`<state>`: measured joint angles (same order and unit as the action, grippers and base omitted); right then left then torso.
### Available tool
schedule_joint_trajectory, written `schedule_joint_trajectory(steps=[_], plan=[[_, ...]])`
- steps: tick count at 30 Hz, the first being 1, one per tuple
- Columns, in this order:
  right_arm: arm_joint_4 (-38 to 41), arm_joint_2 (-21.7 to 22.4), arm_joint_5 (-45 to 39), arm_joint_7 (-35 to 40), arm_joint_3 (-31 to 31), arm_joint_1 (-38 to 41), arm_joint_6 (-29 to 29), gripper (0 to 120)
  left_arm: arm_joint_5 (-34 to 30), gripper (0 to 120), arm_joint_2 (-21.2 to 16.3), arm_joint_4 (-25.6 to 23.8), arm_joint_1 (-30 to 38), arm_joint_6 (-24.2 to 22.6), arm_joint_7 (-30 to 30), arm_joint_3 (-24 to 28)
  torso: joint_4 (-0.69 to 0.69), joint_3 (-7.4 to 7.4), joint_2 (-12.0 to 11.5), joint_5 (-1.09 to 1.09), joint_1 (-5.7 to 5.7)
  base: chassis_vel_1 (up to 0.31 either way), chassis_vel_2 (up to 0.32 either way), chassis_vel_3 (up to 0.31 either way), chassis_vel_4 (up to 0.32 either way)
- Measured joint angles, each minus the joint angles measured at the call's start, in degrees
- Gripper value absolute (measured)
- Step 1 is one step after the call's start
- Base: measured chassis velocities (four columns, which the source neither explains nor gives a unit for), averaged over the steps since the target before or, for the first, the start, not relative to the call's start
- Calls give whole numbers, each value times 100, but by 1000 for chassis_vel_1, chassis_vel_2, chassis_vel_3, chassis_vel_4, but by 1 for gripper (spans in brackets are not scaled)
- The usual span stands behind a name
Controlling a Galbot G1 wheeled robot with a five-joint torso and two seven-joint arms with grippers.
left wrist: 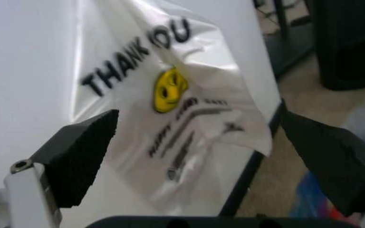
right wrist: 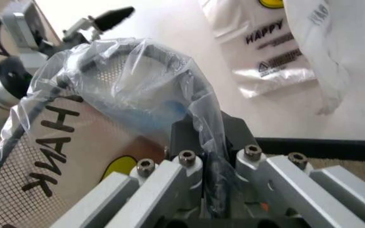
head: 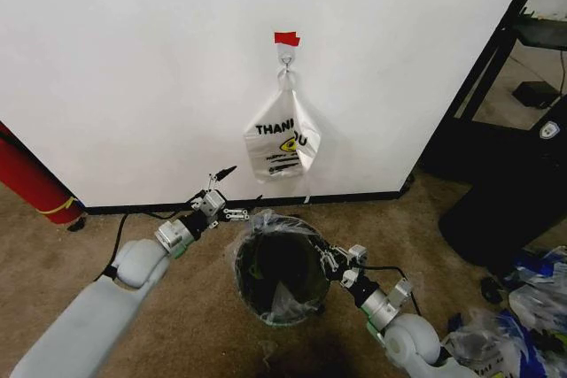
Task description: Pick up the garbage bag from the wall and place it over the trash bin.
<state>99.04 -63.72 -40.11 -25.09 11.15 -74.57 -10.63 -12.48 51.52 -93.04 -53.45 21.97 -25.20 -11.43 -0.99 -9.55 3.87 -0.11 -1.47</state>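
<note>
2 grippers: left gripper [head: 232,192] open near wall [head: 133,59]; right gripper [head: 326,258] apparently clamps bin-liner plastic [right wrist: 169,95].

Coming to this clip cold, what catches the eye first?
A THANK YOU bag with a yellow smiley hangs from a hook under red tape on the white wall. Below it stands the bin, already draped in clear plastic; the right gripper is shut on that plastic at the rim. The left gripper is open beside the bin, facing the hanging bag.
</note>
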Motion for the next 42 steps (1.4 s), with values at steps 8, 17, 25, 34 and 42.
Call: schedule_joint_trajectory(steps=[8,17,25,34,42], plan=[[-19,-18,4,-179,19,26,-52,1,401,100,136,429,260,374,-730,96,-1,0,0,0,0,0,0,0,0],[33,-35,-72,-424,20,-3,-52,1,711,100,269,805,487,514,-970,179,-1,0,0,0,0,0,0,0,0],[50,-70,-93,-488,11,-20,-52,1,915,100,314,1198,677,562,-914,187,-1,0,0,0,0,0,0,0,0],[-101,-133,-129,-411,4,37,-91,1,626,100,262,923,519,586,-1040,110,0,0,0,0,0,0,0,0,0],[-241,-157,-311,-128,-9,52,-77,1,-119,100,287,903,476,733,-1692,-70,0,0,0,1,0,0,0,0,0]])
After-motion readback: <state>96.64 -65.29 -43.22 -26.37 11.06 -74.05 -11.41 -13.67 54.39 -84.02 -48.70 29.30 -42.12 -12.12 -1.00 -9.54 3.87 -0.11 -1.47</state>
